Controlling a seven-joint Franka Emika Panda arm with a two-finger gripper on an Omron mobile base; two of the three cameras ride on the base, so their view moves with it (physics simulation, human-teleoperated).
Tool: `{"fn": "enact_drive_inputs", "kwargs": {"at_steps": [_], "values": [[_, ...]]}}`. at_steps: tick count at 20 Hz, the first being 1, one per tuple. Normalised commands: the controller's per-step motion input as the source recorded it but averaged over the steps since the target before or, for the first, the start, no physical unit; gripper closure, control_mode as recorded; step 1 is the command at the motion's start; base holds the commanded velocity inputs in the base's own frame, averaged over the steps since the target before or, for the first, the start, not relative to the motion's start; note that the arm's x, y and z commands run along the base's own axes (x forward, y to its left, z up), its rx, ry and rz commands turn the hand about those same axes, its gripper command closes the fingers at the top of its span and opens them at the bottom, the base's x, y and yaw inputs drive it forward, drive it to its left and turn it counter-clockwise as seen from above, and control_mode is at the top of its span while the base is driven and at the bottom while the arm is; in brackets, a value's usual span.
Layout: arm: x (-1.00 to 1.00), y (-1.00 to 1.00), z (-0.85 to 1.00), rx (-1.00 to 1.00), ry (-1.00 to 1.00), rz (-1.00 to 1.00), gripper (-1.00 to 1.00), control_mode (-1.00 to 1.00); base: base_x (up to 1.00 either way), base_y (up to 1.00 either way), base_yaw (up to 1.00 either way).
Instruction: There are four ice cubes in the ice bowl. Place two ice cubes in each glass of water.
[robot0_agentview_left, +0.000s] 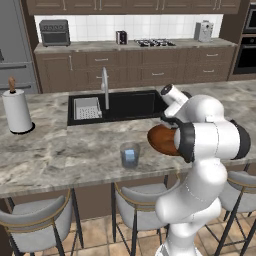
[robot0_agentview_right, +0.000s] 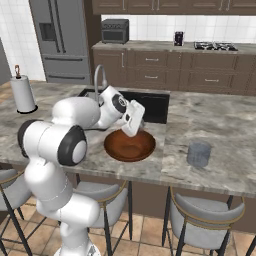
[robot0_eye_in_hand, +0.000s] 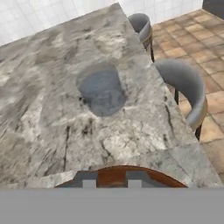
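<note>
The wooden ice bowl sits near the counter's front edge, and I make out no ice cubes in it. My gripper hangs just above its far side, tilted toward the right-hand glass of water. In the hand view that glass lies ahead on the marble, past the bowl rim. The gripper shows its fingertips a narrow gap apart, and no cube sits between them. The other glass stands left of the bowl and holds a pale ice cube.
A black sink with a faucet lies behind the bowl. A paper-towel roll stands at the counter's far left. Grey stools line the front edge below the counter. My own arm hides part of the bowl in the left base view.
</note>
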Motion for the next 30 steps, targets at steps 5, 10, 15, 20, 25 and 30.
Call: {"fn": "enact_drive_inputs", "kwargs": {"at_steps": [5, 10, 15, 20, 25, 30], "values": [[-0.26, -0.07, 0.14, 0.11, -0.39, -0.55, 1.00, -1.00, 0.00, 0.00, 0.00], [-0.34, -0.24, 0.11, 0.14, -0.38, -0.48, 1.00, -1.00, 0.00, 0.00, 0.00], [-0.45, -0.42, 0.02, 0.17, -0.28, -0.38, 1.00, -1.00, 0.00, 0.00, 0.00], [-0.29, -0.11, -0.07, 0.13, -0.24, -0.31, 1.00, -1.00, 0.00, 0.00, 0.00], [-0.12, 0.00, -0.18, 0.09, -0.26, -0.38, 1.00, -1.00, 0.00, 0.00, 0.00], [0.00, -0.11, -0.21, 0.09, -0.18, -0.41, 1.00, -1.00, 0.00, 0.00, 0.00]]}}
